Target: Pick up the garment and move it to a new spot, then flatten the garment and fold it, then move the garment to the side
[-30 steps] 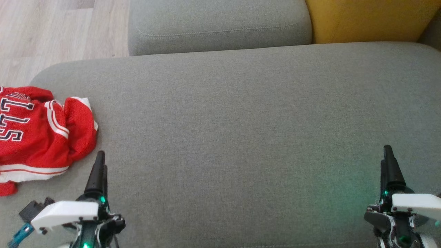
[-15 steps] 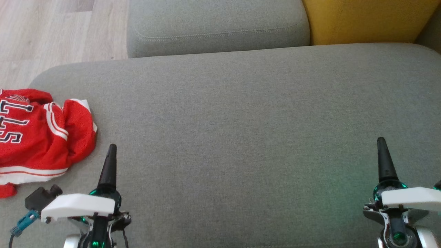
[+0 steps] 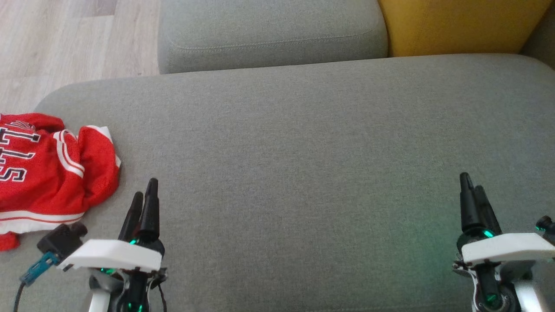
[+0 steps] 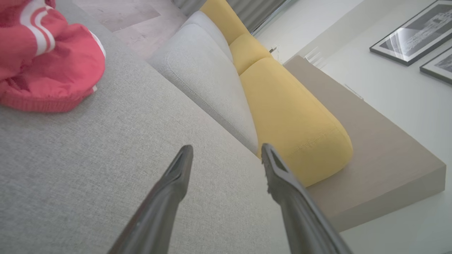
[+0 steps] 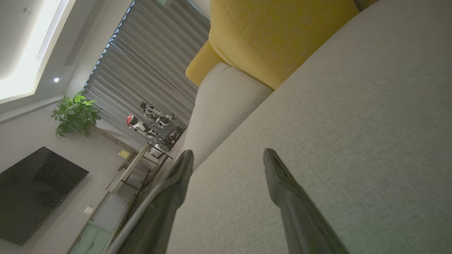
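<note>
Sofa seat (image 3: 303, 151): broad grey woven fabric.
Garment (image 3: 47, 173): red mesh jersey with white-and-red striped trim and dark, white-edged lettering. It lies crumpled in a heap at the seat's left end, partly cut by the head view's edge.
Left pincer (image 3: 145, 188): released, fingers apart, near the garment and not touching it.
Right pincer (image 3: 471, 182): released and empty, over the seat's right side.
</note>
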`<state>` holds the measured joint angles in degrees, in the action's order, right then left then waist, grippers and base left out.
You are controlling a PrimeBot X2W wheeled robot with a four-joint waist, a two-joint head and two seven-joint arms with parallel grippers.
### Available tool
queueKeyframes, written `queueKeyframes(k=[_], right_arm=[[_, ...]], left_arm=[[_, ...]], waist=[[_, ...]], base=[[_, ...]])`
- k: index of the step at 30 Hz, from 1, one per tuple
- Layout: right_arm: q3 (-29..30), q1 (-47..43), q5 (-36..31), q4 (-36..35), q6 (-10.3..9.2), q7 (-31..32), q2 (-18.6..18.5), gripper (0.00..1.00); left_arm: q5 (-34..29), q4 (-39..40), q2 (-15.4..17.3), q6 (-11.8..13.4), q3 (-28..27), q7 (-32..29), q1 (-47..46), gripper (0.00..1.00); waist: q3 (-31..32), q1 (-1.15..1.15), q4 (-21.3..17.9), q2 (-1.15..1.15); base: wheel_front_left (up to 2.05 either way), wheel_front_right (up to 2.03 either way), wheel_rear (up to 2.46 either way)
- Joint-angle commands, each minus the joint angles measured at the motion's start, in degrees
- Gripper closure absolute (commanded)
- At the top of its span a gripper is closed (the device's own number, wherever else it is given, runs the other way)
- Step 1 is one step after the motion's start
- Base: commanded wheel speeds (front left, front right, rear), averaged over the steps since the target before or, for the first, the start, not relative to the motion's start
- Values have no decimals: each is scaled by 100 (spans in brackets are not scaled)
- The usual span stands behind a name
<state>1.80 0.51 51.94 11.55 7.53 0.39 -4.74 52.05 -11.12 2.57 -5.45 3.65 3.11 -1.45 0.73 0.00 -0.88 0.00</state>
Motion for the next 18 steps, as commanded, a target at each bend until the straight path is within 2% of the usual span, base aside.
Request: queueKeyframes(k=[1,18], right_arm=[[-94,156,-193,-230,-2,-88,-135,0],[-311,114,-1505,-244,-3,-410,-148,0]], left_arm=[[-187,253,102,36,-23,57,-277,0],[-1374,365,221,196,57,342,-133,0]], waist=[[1,0,-3,0],[24,0,-65,0]], base=[[0,0,0],[0,0,0]])
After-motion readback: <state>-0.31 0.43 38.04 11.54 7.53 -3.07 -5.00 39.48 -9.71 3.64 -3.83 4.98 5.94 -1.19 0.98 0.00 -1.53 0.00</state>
